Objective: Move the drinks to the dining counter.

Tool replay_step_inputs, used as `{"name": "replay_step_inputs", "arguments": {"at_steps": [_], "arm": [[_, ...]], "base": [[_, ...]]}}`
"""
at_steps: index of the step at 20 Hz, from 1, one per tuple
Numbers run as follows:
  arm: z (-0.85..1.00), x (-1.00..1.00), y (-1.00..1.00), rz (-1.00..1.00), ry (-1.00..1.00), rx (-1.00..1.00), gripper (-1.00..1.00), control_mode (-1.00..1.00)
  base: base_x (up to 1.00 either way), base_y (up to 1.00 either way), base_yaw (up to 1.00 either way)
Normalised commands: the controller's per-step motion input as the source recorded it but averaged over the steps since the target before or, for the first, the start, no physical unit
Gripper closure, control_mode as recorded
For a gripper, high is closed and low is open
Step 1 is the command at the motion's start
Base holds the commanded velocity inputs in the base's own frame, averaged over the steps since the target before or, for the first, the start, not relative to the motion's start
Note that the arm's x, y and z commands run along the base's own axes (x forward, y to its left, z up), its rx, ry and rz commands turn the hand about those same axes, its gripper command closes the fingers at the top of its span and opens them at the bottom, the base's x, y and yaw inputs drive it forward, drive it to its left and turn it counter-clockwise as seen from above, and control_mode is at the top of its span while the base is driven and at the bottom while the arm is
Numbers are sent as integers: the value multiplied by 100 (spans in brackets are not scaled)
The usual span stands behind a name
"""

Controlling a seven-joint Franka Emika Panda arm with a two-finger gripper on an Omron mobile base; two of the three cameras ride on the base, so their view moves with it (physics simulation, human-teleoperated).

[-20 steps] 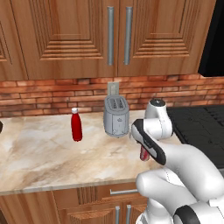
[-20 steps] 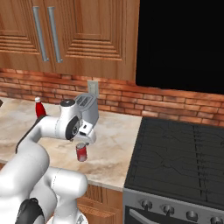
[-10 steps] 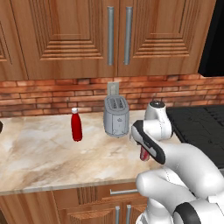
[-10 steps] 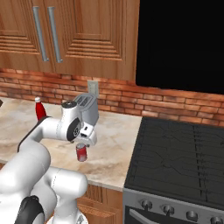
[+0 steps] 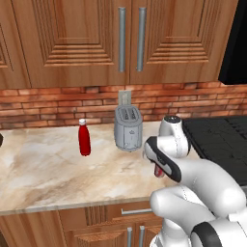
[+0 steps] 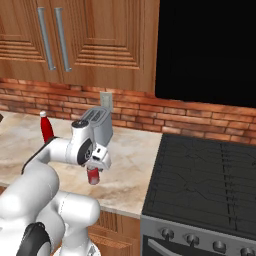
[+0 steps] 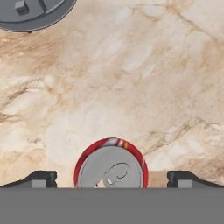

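A small red soda can (image 7: 111, 165) stands upright on the marbled worktop (image 7: 131, 78). In the hand view its silver top sits between my two dark fingertips (image 7: 43, 178). My gripper (image 6: 95, 166) hangs open just above the can (image 6: 93, 176), pointing down, with the jaws on either side of the can and apart from it. From the left base view only a red sliver of the can (image 5: 157, 171) shows behind my arm. A slim red bottle with a white cap (image 5: 84, 138) stands further left, also seen as the bottle (image 6: 46, 128). The dining counter is out of view.
A silver toaster (image 5: 128, 128) stands against the brick wall just behind the can, seen too as the toaster (image 6: 100, 125). A black stove (image 6: 205, 170) adjoins the worktop on the right. Wooden cabinets hang above. The worktop's front edge (image 5: 72, 205) is close.
My hand has come down a little over the soda can. The jaws stay wide, and the can and bottle have not moved.
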Motion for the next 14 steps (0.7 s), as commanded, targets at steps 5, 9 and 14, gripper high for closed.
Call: {"name": "replay_step_inputs", "arguments": {"at_steps": [5,9,14], "arm": [[-15,0,0,0,0,0,-100,-100],[-11,3,0,0,0,0,-100,-100],[-19,2,0,0,0,0,100,-100]], "base": [[0,0,0],[0,0,0],[0,0,0]]}}
